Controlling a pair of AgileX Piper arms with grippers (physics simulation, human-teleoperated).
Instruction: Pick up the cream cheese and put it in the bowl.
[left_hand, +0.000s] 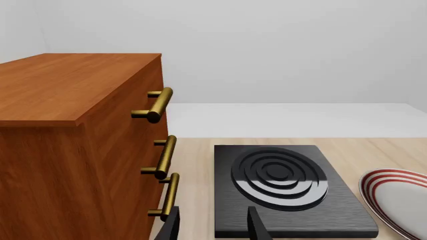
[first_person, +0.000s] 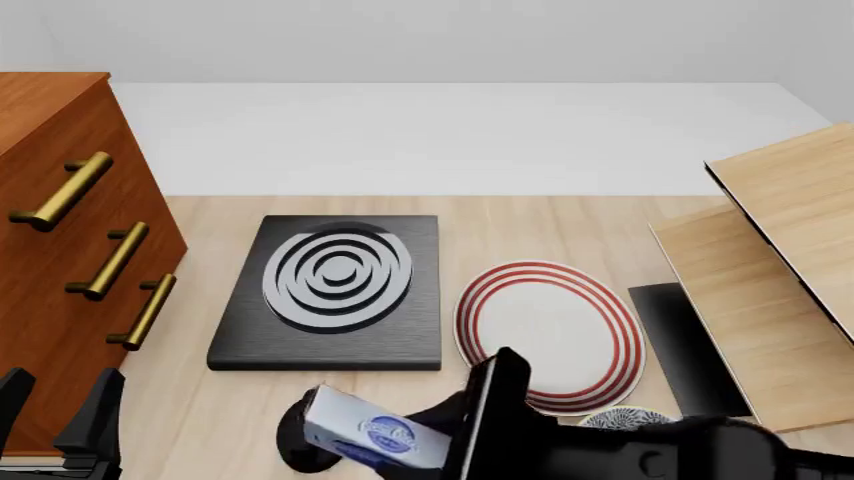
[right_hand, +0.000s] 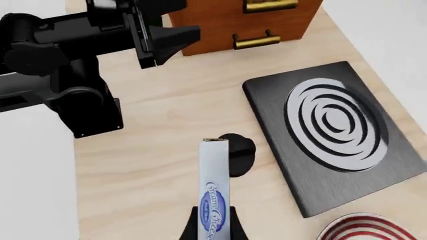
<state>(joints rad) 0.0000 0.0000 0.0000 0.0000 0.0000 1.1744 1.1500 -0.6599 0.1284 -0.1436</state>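
One carton, the cream cheese (right_hand: 215, 200), is riding clamped between the right gripper's (right_hand: 213, 227) fingers above the table; bowl (first_person: 627, 418) lying well off to the right, near the plate. Advice: keeping the clamp firm, releasing only over the bowl.

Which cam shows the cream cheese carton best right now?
Right wrist view: the cream cheese sits lengthwise mid-frame in the right gripper, logo readable, lifted off the table. Front view catches it at the bottom edge, partly hidden by the arm. Left wrist view shows none of it, only the cabinet, burner and plate.
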